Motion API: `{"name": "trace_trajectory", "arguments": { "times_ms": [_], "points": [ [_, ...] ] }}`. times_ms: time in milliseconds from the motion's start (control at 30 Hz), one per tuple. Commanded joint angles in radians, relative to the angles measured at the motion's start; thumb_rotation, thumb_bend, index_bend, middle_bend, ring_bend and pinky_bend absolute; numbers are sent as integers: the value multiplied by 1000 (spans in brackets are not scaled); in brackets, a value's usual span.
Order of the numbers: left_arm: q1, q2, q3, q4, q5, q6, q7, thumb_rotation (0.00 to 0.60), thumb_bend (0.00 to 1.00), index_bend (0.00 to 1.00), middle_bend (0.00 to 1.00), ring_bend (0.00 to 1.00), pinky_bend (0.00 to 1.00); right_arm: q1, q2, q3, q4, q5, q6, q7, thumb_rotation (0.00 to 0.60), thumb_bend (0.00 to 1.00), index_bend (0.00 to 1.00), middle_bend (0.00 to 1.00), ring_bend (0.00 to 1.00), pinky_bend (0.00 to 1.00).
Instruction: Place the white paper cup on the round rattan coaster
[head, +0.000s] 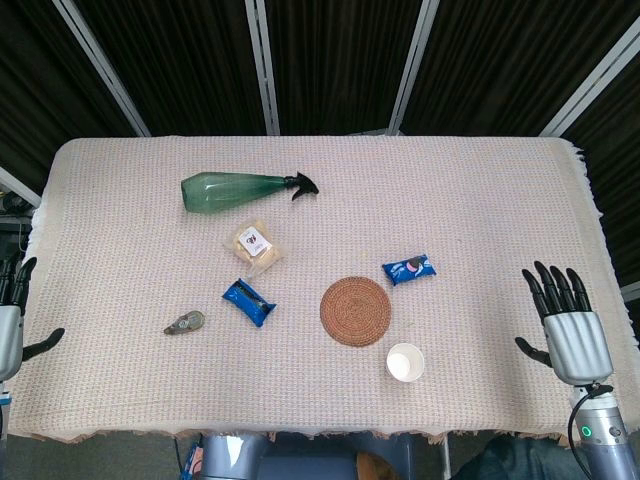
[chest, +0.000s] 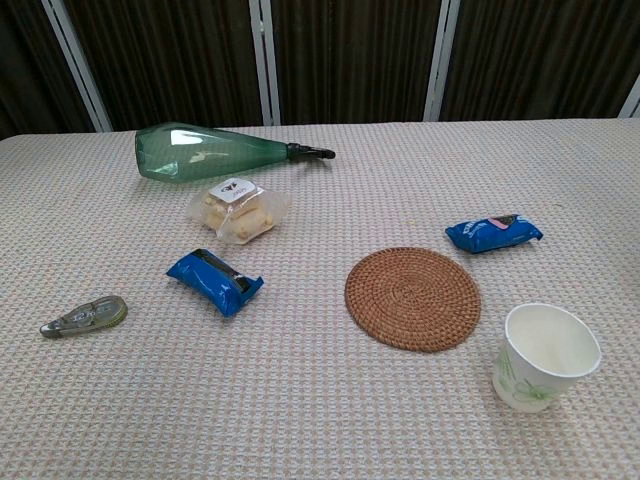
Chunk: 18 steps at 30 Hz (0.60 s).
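Presently the white paper cup (head: 405, 362) stands upright on the worktop (head: 480, 200), inboard of the right hand (head: 566, 325) and well apart from it, just beside the round rattan coaster (head: 354, 311). Both right and left hand (head: 12, 318) are empty, fingers spread.

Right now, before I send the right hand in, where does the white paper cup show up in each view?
Head view: white paper cup low, right of centre, upright, below-right of the round rattan coaster.
Chest view: the cup at lower right, upright, mouth open, right of the coaster.
Shared landmark: the coaster, close beside the cup but apart from it.
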Motion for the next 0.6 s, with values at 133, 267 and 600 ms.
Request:
{"name": "trace_trajectory", "arguments": {
  "times_ms": [133,267,600],
  "points": [
    [7,12,0,-18,-2,-7,2,600,0,0,0,0,0,0,3,-4,-3,-6,-1,3,600,0,0,0,0,0],
    [7,20,0,-27,3,-12,3,600,0,0,0,0,0,4,15,-26,-30,-26,-24,34,600,0,0,0,0,0],
    [5,42,-9,-61,21,-16,11,600,0,0,0,0,0,128,130,-117,-206,-153,-258,169,600,0,37,149,118,127]
  ]
}}
